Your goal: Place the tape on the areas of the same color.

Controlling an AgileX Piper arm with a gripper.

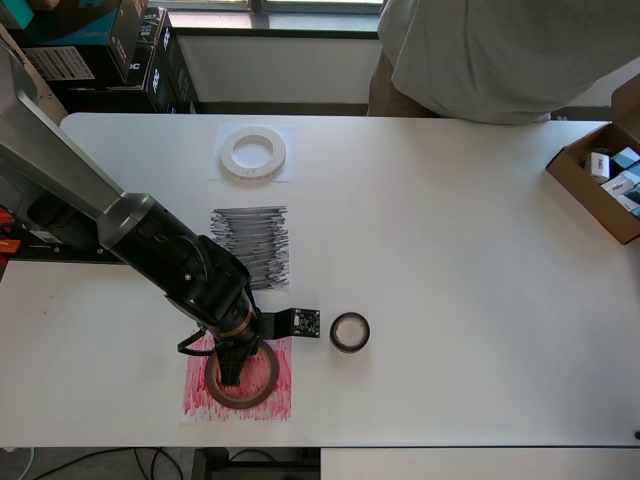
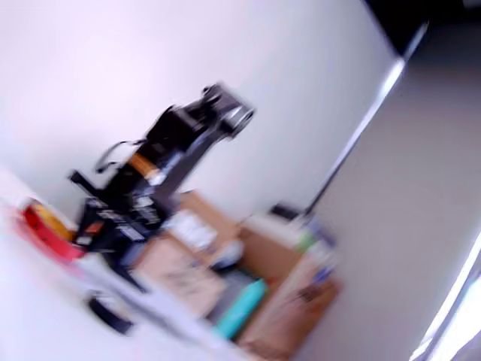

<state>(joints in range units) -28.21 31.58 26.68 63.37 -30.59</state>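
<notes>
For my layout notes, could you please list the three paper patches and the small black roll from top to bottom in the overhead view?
white patch → black-grey patch → small black roll → red patch

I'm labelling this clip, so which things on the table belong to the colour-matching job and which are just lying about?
Part of the job:
- white tape roll on white patch
- red-brown tape roll on red patch, gripper over it
- black tape roll, on bare table
- black-grey patch, bare

Lying about:
- cardboard box of small items
- person behind the table
</notes>
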